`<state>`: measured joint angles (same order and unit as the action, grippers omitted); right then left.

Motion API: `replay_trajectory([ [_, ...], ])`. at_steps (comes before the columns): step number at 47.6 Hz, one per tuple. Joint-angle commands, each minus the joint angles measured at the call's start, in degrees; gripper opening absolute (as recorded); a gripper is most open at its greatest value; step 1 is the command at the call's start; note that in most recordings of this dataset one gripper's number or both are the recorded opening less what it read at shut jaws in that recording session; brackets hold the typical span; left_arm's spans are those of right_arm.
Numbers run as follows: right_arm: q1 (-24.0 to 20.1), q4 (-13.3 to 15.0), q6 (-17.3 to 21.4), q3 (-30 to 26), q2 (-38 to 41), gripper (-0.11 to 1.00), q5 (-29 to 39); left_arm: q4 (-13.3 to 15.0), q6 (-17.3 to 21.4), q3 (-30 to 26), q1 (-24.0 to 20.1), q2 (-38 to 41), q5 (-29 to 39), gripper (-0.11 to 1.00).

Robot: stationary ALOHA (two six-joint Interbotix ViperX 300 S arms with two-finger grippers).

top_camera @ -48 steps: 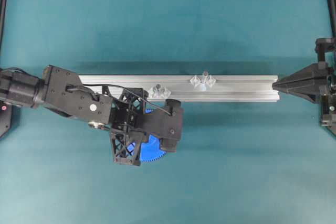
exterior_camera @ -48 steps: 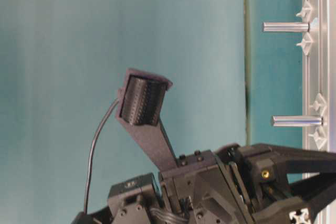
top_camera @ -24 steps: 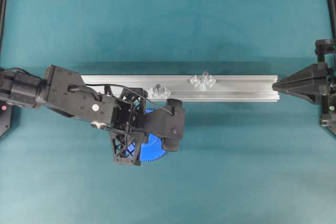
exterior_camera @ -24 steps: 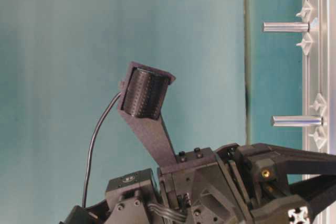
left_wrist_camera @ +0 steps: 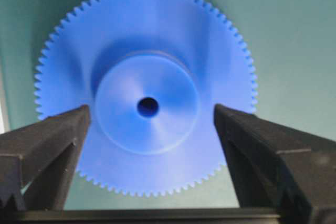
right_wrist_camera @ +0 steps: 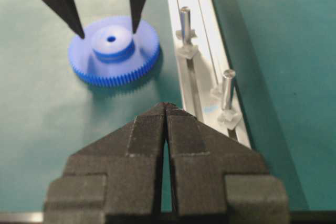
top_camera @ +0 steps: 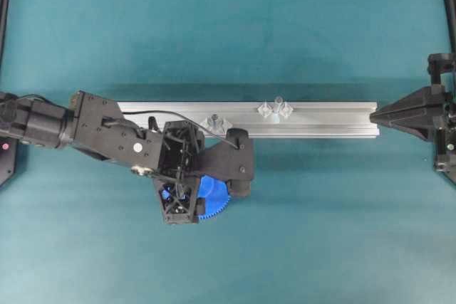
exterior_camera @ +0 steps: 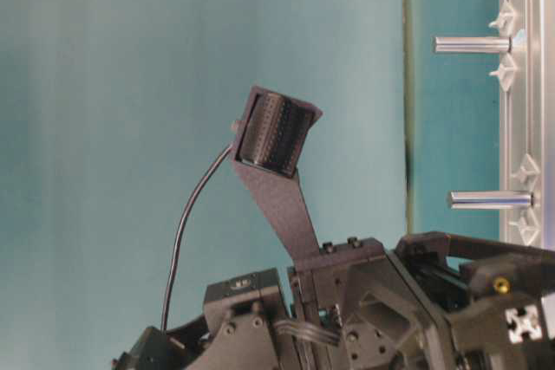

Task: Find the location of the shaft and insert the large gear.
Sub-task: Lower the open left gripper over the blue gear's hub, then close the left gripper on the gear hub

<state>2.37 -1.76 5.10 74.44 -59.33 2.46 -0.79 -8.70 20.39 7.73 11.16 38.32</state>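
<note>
The large gear [right_wrist_camera: 114, 51] lies flat on the mat beside the rail [top_camera: 320, 119], the left gripper [right_wrist_camera: 107, 29] spread wide over its hub. Not gripped, probably. Shaft [top_camera: 278, 102] bare; insertion ahead. Right gripper [right_wrist_camera: 166, 109] pressed closed, idle.

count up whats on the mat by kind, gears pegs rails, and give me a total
blue gears: 1, the large gear, flat on the mat between the open fingers of the left gripper
upright pegs: 2, the shaft and the other peg
silver rails: 1, the rail carrying both pegs
total: 4
</note>
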Motion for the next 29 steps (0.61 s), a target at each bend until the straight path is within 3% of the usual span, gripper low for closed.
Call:
replay_trajectory([
  [1,0.1,-0.1,0.5,-0.6,0.1,0.0,-0.3,-0.2,0.2,-1.4,-0.1,-0.9,-0.3,0.94],
  [29,0.2,0.0,0.5,-0.3,-1.0,0.0,-0.3,-0.2,0.1,-1.7,-0.3,0.4,-0.1,0.94],
])
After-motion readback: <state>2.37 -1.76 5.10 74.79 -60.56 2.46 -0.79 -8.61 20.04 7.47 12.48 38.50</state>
